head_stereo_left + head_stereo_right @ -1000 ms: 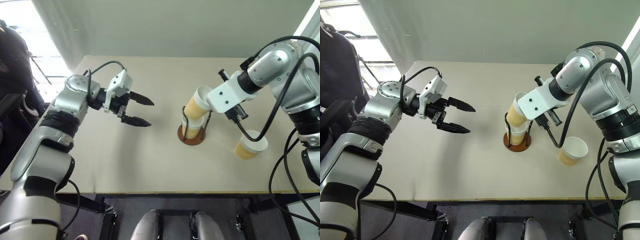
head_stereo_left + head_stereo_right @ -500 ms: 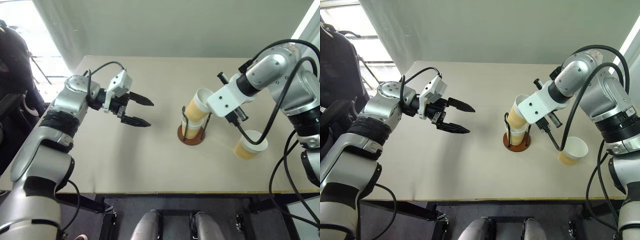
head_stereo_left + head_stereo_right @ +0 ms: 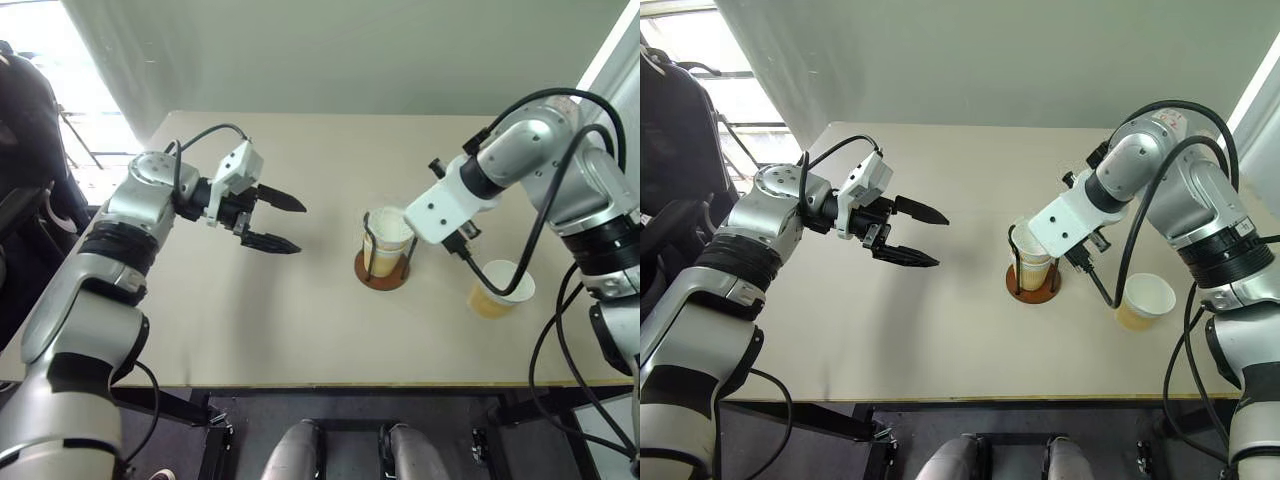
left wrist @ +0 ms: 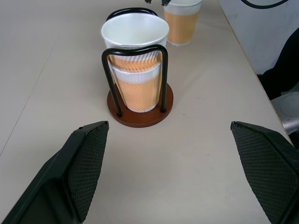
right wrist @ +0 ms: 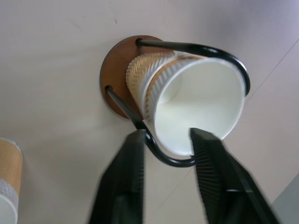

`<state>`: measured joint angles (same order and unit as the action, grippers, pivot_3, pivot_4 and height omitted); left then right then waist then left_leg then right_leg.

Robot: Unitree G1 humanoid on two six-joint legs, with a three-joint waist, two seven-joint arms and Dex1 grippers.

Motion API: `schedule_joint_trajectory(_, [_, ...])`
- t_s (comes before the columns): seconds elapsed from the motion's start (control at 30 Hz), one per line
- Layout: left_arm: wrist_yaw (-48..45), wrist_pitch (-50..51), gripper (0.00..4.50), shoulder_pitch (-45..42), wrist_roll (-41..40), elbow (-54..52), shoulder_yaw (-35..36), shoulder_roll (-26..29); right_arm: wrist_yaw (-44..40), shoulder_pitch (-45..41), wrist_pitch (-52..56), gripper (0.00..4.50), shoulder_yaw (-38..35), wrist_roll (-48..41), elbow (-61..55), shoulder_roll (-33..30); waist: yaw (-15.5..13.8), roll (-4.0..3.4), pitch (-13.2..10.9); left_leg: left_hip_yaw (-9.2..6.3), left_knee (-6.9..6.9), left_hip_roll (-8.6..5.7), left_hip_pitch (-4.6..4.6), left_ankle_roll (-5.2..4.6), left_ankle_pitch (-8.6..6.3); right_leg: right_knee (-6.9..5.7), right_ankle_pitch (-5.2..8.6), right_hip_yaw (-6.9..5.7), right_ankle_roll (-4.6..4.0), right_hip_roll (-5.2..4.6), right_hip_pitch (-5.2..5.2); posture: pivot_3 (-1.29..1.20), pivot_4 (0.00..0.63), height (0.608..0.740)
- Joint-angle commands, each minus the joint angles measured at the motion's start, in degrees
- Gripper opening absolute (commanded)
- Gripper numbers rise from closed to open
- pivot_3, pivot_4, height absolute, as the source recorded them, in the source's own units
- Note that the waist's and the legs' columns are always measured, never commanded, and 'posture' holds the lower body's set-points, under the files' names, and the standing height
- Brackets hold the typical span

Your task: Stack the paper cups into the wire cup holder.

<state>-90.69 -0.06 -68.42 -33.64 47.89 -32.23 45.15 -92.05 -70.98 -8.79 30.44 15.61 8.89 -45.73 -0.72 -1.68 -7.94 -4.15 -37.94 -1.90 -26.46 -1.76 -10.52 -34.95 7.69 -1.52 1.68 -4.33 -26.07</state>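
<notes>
Paper cups (image 4: 135, 70), two nested, fill the wire cup holder (image 4: 140, 109); a third cup (image 3: 497, 290) stands at its four o'clock. Our right gripper (image 5: 166, 147) hovers just above the top cup's rim, parted and gripping nothing; our left gripper (image 3: 272, 220) gapes empty.

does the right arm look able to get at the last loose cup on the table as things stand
Probably yes. The loose cup stands upright on bare table, beside the wire cup holder and just below the right gripper. Its fingers are already clear above the stacked cup's rim.

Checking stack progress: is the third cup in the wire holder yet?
No. Two nested paper cups sit in the wire cup holder; the third cup stands on the table to the right of it.
</notes>
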Motion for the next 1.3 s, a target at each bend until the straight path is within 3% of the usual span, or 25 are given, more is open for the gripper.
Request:
schedule_joint_trajectory(0.03, [-1.8, -0.6, 4.50, -0.5, -0.4, -0.2, 0.6, 0.7, 0.4, -0.8, -0.1, 2.62, -2.0, 0.3, -0.4, 0.1, 0.0, 0.00, 0.0, 0.00, 0.00, 0.00, 0.00, 0.00, 0.00, 0.01, 0.00, 0.00, 0.00, 0.00, 0.00, 0.00, 0.150, 0.740])
schedule_joint_trajectory(0.17, [-1.8, -0.7, 4.50, -0.5, -0.3, -0.1, 0.8, 0.7, 0.1, -1.1, 5.1, 3.96, -4.2, -2.4, -1.0, 1.1, 0.1, 0.00, 0.0, 0.00, 0.00, 0.00, 0.00, 0.00, 0.00, 0.00, 0.00, 0.00, 0.00, 0.00, 0.00, 0.00, 0.150, 0.740])
schedule_joint_trajectory(0.37, [-1.8, 0.0, 4.50, -0.4, -0.4, -0.2, 1.5, 0.6, -0.4, -2.8, 24.3, 3.96, -8.1, -15.0, -6.6, -2.5, -0.1, 0.00, 0.0, 0.00, 0.01, -0.01, -0.04, 0.04, 0.03, 0.02, 0.01, 0.00, 0.00, 0.01, 0.00, 0.00, 0.150, 0.740])
schedule_joint_trajectory(0.5, [-1.8, 0.7, 4.50, -0.6, -0.6, -0.2, 1.5, 0.7, -0.4, 1.6, 32.7, 3.96, -7.9, -25.7, -14.0, -15.9, -0.9, 0.01, 0.0, -0.06, -0.02, -0.08, -0.20, 0.55, 0.29, 0.06, 0.22, 0.01, 0.05, 0.02, 0.00, 0.00, 0.150, 0.740])
schedule_joint_trajectory(0.6, [-1.8, 0.3, 4.50, -1.0, -0.4, 0.9, 1.4, 0.3, -0.4, 4.3, 36.0, 3.96, -8.1, -29.9, -17.5, -22.1, -0.9, 0.02, 0.0, -0.06, -0.04, -0.10, -0.24, 0.58, 0.19, 0.06, 0.32, 0.03, 0.10, 0.00, 0.00, 0.00, 0.150, 0.740])
schedule_joint_trajectory(0.9, [-1.8, -1.2, 4.50, -1.7, 0.5, 3.8, 1.0, -1.1, -0.4, 16.3, 28.3, 3.96, -8.2, -27.0, -19.6, -33.7, -0.4, 0.02, 0.0, -0.02, 0.00, -0.05, -0.18, 0.18, -0.01, -0.04, 0.36, 0.04, 0.25, 0.00, -0.04, 0.00, 0.150, 0.740])
schedule_joint_trajectory(1.3, [-1.8, 0.1, 4.50, -1.8, -1.4, 1.4, 2.1, -0.7, -0.2, 28.3, 16.5, 3.96, -10.9, -17.2, -18.4, -32.1, -0.5, 0.02, 0.0, -0.02, -0.14, -0.08, -0.15, -0.23, 0.01, -0.01, 0.18, 0.06, 0.47, 0.00, 0.09, 0.00, 0.150, 0.740])
